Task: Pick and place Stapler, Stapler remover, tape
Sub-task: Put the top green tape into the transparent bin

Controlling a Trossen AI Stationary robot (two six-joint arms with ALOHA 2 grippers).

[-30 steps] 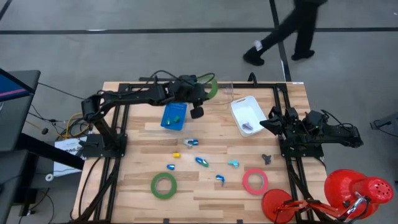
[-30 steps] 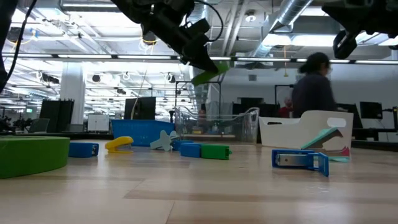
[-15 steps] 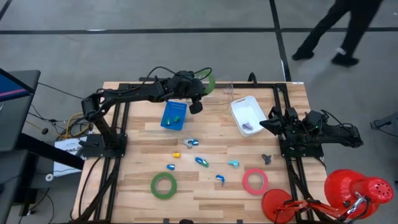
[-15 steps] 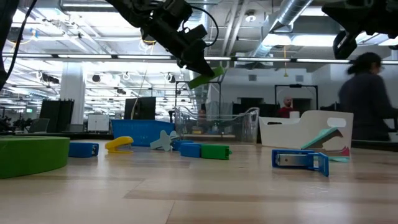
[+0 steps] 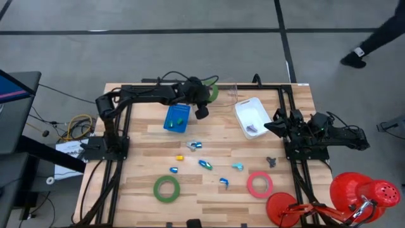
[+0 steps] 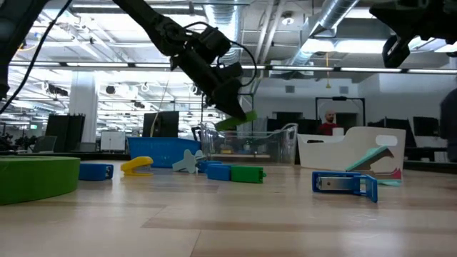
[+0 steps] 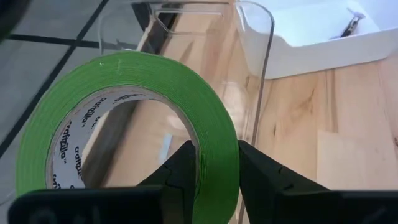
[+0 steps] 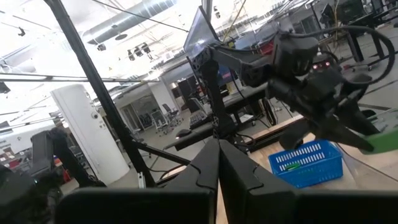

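Inner core of green tape roll: repeated printed brand wording, reading "craftzilla"

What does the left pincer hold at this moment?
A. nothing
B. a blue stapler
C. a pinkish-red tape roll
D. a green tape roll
D: in the left wrist view the left pincer grips the wall of a green tape roll between its fingers, held above the table.

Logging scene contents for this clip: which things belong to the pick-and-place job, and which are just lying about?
Job: green tape roll held in the left gripper; green tape and pinkish-red tape on the table; blue stapler.
Lying about: red desk lamp, cables.
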